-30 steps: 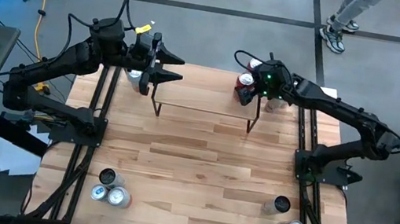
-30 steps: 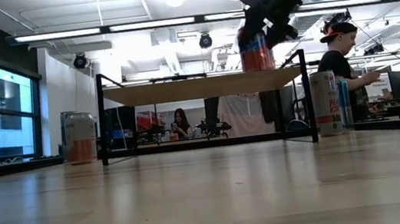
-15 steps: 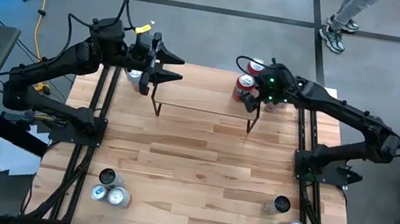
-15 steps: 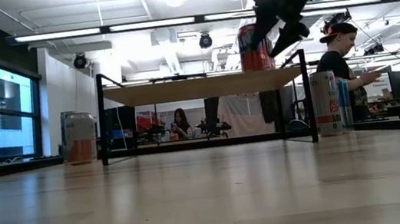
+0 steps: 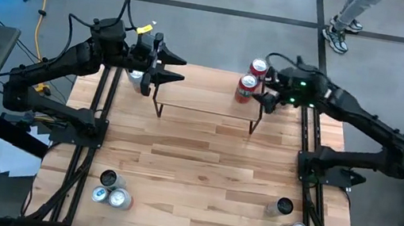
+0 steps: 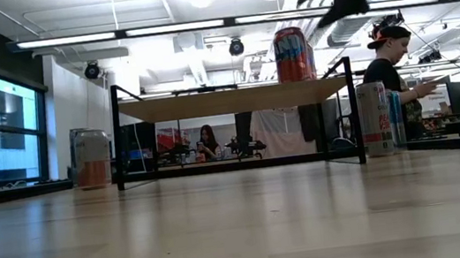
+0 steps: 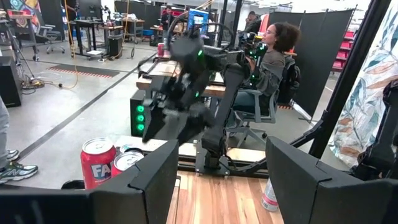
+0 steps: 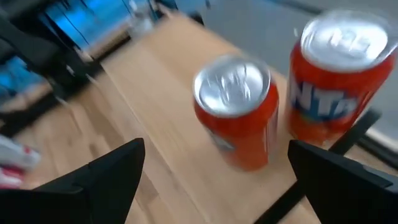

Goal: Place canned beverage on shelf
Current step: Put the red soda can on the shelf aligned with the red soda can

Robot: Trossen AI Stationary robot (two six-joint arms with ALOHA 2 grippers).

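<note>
The shelf stands at the table's far middle on thin black legs. An orange-red beverage can stands upright on its base at the right end of the shelf's top. A second like can stands just beyond it, by the far right corner. My right gripper hangs open, up and to the right of the first can, touching nothing. My left gripper hovers open over the shelf's left end, pointing level, with nothing between its fingers.
Two cans stand on the table left of the shelf, under my left arm, and two stand right of it. More cans stand near the front edge at left and right. A person sits beyond the table.
My right gripper has come off the can on the shelf and drawn back up and toward the table's right edge, tipping a little. The can stays upright where it stood on the shelf top.
</note>
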